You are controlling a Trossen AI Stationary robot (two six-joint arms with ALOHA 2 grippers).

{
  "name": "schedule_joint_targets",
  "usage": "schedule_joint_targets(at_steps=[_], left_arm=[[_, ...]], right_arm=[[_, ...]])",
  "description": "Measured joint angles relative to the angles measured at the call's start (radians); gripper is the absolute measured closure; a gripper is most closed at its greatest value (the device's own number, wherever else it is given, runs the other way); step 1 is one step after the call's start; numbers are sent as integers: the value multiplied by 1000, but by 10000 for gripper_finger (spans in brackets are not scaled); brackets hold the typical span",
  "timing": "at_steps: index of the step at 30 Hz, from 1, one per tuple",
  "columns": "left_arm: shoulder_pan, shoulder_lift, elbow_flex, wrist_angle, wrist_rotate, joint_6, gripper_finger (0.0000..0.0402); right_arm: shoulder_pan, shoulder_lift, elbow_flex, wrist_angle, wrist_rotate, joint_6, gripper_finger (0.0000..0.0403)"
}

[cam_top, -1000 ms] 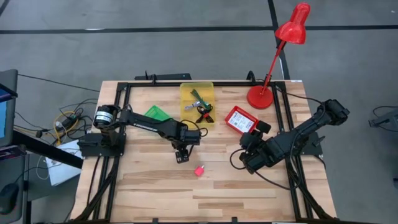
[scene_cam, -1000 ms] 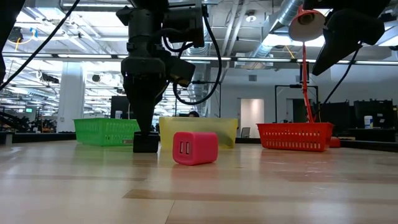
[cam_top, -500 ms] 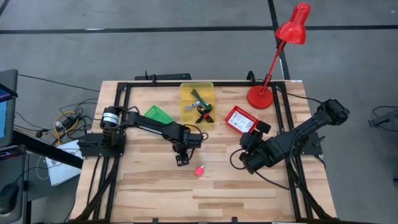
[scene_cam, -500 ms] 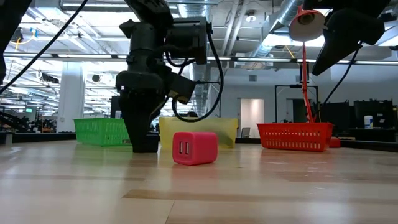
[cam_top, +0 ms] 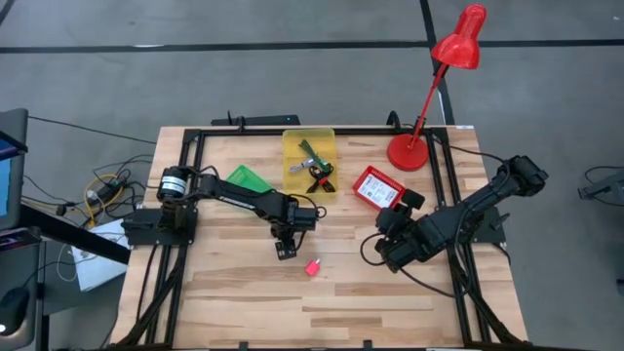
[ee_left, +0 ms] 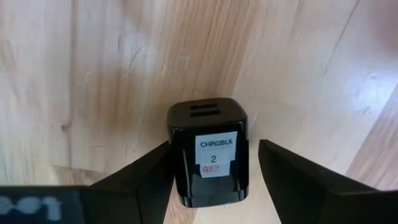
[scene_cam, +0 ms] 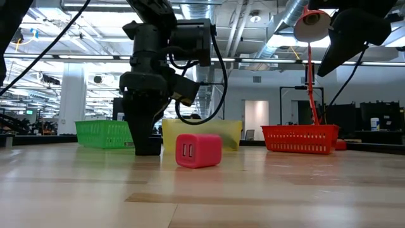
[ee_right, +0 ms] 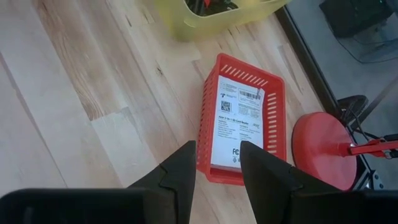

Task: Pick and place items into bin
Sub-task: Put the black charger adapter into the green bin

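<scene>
A black charger block (ee_left: 208, 149) with a white label lies on the wooden table mid-left. My left gripper (ee_left: 213, 146) points straight down over it (cam_top: 285, 250), open, one finger on each side of the block. A red-pink block (cam_top: 312, 266) rests on the table just near-right of it (scene_cam: 198, 150). The yellow bin (cam_top: 309, 141) at the far middle holds bundled green, grey and black cables. My right gripper (ee_right: 216, 165) hangs open and empty above the table at the right (cam_top: 398, 213), slanting down toward the red bin (ee_right: 273, 112). My left gripper's fingers come from above and straddle the black block's two long sides, with the block lying flat on the table. One finger (ee_left: 155, 165) lies right along the block's side; I cannot tell whether it touches. A gap shows between the block and the other finger (ee_left: 280, 168).
The red bin holds a flat white card packet (ee_right: 239, 124). A green bin (cam_top: 247, 178) sits at the far left. The red desk lamp's base (cam_top: 408, 154) stands behind the red bin. A black frame runs around the table's edges.
My left gripper has come down over the black block, moving slightly toward the table's near edge. Its fingers, which hung above the block, now stand on either side of it. The block and the red-pink block have stayed in place.
</scene>
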Motion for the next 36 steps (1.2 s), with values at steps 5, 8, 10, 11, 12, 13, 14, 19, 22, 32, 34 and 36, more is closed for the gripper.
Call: schedule_joint_targets(at_steps=[5, 8, 10, 11, 12, 13, 14, 19, 22, 32, 34, 36], left_arm=[[7, 0, 0, 4, 0, 10, 194], [12, 0, 0, 6, 5, 11, 202], [13, 0, 0, 7, 11, 12, 210], [14, 0, 0, 7, 13, 12, 214], [14, 0, 0, 8, 14, 12, 220], [14, 0, 0, 8, 14, 12, 226], [14, 0, 0, 9, 14, 11, 232], [14, 0, 1, 7, 16, 11, 262], [14, 0, 2, 5, 19, 4, 264], [14, -1, 60, -121, -31, -15, 266], [14, -1, 91, -181, -65, -12, 266], [14, -1, 122, -245, -109, -10, 266]], right_arm=[[0, 0, 0, 0, 0, 0, 282], [0, 0, 0, 0, 0, 0, 282], [0, 0, 0, 0, 0, 0, 282], [0, 0, 0, 0, 0, 0, 282], [0, 0, 0, 0, 0, 0, 282], [0, 0, 0, 0, 0, 0, 282], [0, 0, 0, 0, 0, 0, 282], [0, 0, 0, 0, 0, 0, 282], [0, 0, 0, 0, 0, 0, 282], [0, 0, 0, 0, 0, 0, 282], [0, 0, 0, 0, 0, 0, 282], [0, 0, 0, 0, 0, 0, 282]])
